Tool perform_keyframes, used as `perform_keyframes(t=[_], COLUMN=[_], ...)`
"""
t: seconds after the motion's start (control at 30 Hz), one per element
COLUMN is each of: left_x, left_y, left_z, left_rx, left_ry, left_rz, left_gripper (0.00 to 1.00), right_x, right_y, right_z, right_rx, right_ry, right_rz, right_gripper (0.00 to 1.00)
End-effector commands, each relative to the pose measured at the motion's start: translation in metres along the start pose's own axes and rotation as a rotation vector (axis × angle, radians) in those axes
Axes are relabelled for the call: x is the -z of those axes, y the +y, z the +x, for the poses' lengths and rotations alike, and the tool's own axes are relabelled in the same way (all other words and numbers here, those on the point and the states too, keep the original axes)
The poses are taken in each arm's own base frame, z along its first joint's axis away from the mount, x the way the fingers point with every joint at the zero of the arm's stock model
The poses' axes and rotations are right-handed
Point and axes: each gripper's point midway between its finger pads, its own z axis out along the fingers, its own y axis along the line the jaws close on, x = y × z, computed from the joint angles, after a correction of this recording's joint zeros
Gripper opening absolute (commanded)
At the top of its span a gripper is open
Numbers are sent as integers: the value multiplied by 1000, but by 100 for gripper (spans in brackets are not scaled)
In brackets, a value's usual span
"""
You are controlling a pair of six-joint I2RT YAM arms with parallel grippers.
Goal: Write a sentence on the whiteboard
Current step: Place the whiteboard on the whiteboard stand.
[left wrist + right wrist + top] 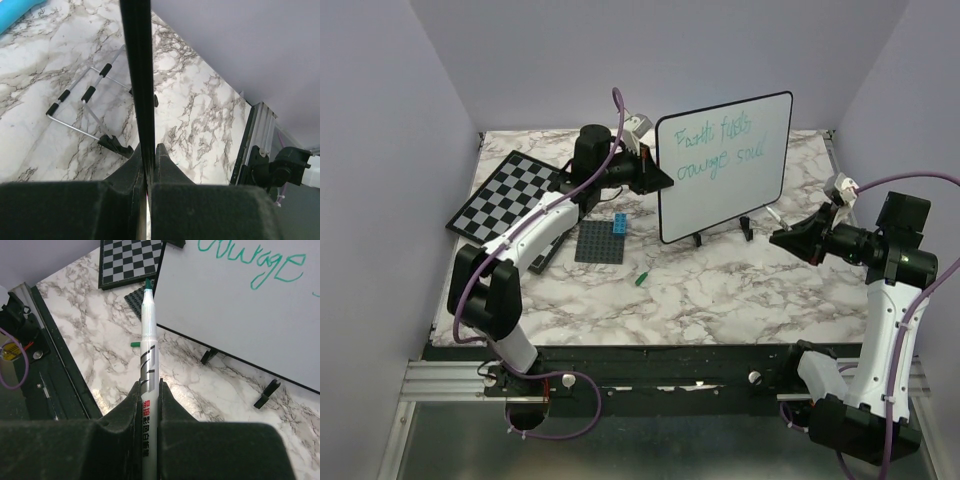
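Item one: the whiteboard (725,165). It stands on its black feet toward the far edge of the table (720,290), right of centre. Its long axis runs along that edge and its written face is turned to the near edge.

The sentence (718,145): two teal lines across the board's upper left. We read both lines only from the top external view; the right wrist view catches part of the lower line. Only the left wrist view shows us a wire stand (82,107) behind the board.

Left gripper (653,165): closed tight on the board's left frame edge, a finger on each face.

Right gripper (149,390): clamped round a white marker (149,355). The marker's bare green tip points away from the jaws toward the board's lower left corner and does not touch the board.

Far left corner: a chessboard (505,195).
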Motion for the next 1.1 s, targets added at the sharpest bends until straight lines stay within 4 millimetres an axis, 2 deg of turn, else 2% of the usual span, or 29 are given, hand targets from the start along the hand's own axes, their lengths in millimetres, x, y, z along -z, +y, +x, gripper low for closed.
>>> perform_keyframes(t=[0.0,0.23,0.4,0.6,0.9,0.97,1.0,1.07], left_x=[9,18,18,18,22,27,30,34], left_y=[-28,-9,23,16,38,33,29,25], left_z=[-50,-27,-18,-16,-18,-15,-22,-22], left_rx=[-176,-169,-162,-166,-114,-102,-107,-89], left_ry=[-92,-27,-16,-9,-26,-26,-55,-54], left_rz=[153,198,180,302,395,444,471,510], left_gripper=[0,0,0,0,0,0,0,0], right_x=[-1,-3,-4,-5,-6,-6,-6,-6], right_y=[3,1,-1,-2,-4,-4,-4,-5], right_z=[3,8,11,16,20,21,22,22], right_rx=[-17,-38,-42,-55,-70,-73,-75,-76], right_ry=[-18,-17,-12,-7,-4,-2,-2,-3], right_rz=[-24,-34,-32,-30,-31,-30,-30,-30], right_gripper=[0,0,1,0,1,0,0,0])
